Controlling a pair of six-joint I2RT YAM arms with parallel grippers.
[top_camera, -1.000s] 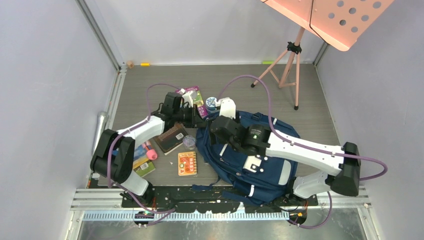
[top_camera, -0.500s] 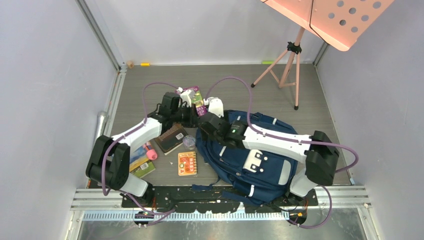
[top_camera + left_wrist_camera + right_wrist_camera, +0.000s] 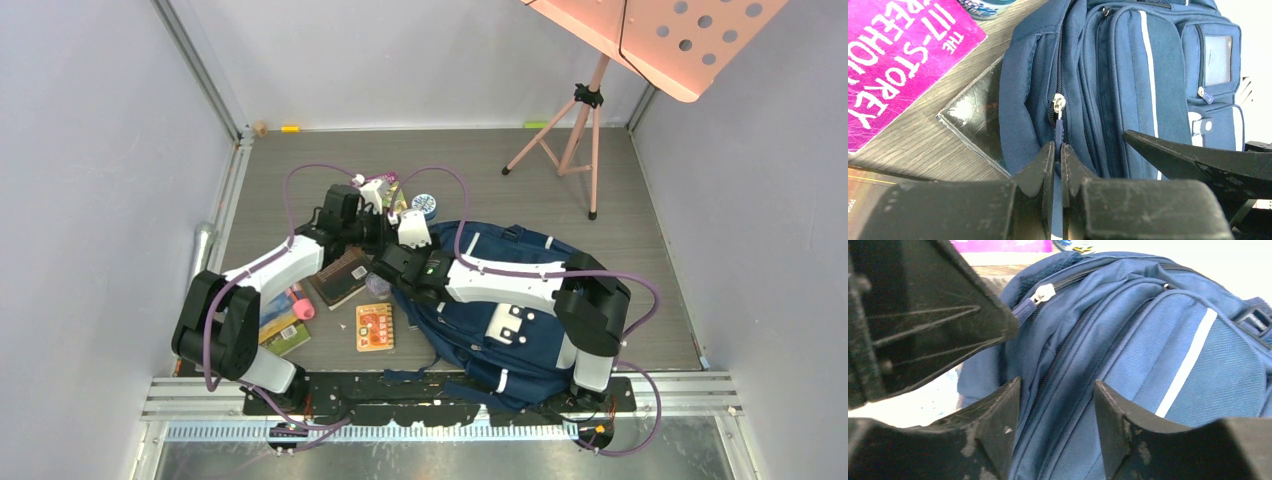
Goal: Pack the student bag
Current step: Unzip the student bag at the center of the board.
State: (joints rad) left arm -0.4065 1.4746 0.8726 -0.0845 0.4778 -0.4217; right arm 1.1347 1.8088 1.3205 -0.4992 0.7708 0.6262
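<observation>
Top view: the student bag (image 3: 520,320) lies on the desk (image 3: 480,165) toward 5 o'clock of its middle; the left tool (image 3: 387,234) and right tool (image 3: 384,265) meet at the bag's 10 o'clock corner. Left wrist: the left tool is pinched closed on the blue zip pull (image 3: 1059,131); a magenta book (image 3: 893,55) lies at 10 o'clock. Right wrist: the right tool's fingers (image 3: 1000,415) stand apart, astride a fold of the bag.

"THE 117-STOREY", partly "REEHOU", on magenta book cover (image 3: 898,60)
</observation>
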